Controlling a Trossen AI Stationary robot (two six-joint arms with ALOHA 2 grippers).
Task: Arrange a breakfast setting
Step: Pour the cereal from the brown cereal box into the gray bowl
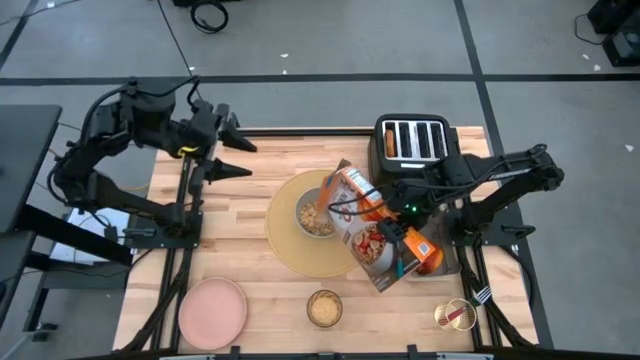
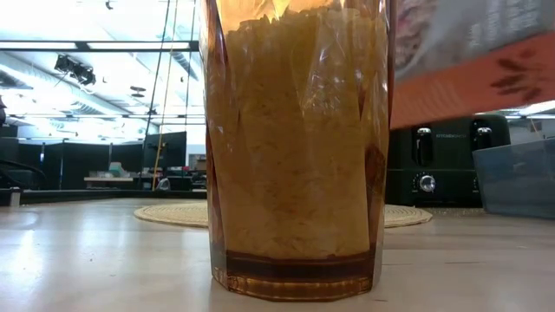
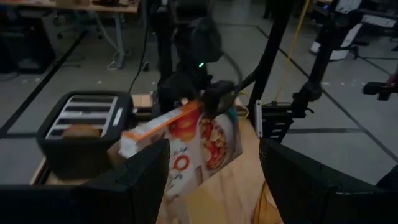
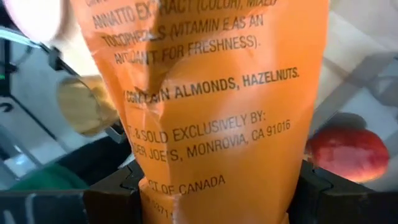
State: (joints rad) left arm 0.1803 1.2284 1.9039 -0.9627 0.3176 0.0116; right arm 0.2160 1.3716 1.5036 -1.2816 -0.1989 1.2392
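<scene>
The light wooden butcher-block table [image 1: 260, 290] carries a large round woven tan placemat [image 1: 290, 250] at its centre, and on the placemat sits a grey bowl [image 1: 312, 215] holding pale cereal flakes. A black four-slot toaster [image 1: 415, 140] stands at the far edge, with something brown in its leftmost slot. The right gripper [image 1: 400, 232] is clamped on an orange-and-white cardboard cereal box [image 1: 362, 225], held tilted with its open top over the bowl; the right wrist view shows the box's orange side panel [image 4: 217, 106] pinched between the fingers. A small round pink plate [image 1: 212, 310] lies empty at the near left corner. An amber faceted glass [image 1: 324, 308], filled with pale yellow grainy material, stands near the front edge, clear of the placemat. A red-handled fork [image 1: 470, 308] lies at the near right. A red-yellow apple [image 4: 347, 152] shows in the right wrist view. The left gripper [image 1: 232, 158] hovers over the far left of the table, fingers spread wide and empty.
</scene>
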